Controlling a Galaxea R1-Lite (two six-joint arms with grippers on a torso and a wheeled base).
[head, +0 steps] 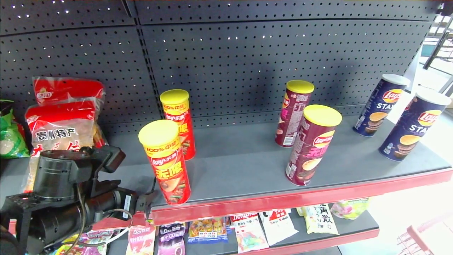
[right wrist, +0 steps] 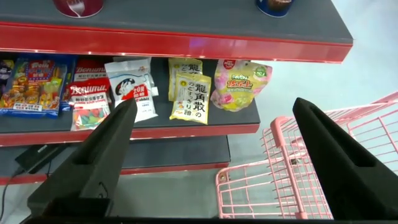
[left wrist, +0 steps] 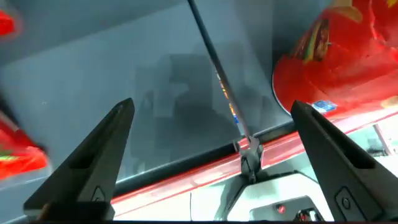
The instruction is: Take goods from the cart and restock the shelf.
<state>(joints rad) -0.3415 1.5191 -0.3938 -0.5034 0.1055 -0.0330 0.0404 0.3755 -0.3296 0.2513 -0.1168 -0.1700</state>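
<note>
Upright, long axes vertical: red cans [head: 169,163] [head: 178,124], maroon cans [head: 311,148] [head: 292,117], blue cans [head: 378,106] [head: 410,127], two each.
Left end effector [left wrist: 211,162] and right end effector [right wrist: 211,162] spread wide, empty.

Shelf deck [head: 240,166]: smooth, matt grey painted metal. Front edge strip [head: 283,200]: glossy red. Back panel [head: 247,53]: dark matt perforated metal sheet. Red chip canisters [head: 166,163], maroon canisters [head: 311,145] and blue canisters [head: 412,129]: glossy printed wrap. Yellow lids [head: 158,131]: smooth plastic with a dull sheen. Snack bags [head: 60,124]: crinkled glossy plastic film. Cart [right wrist: 373,121]: pink coated wire. Jaws of the left gripper [left wrist: 212,104]: matt black plastic.
</note>
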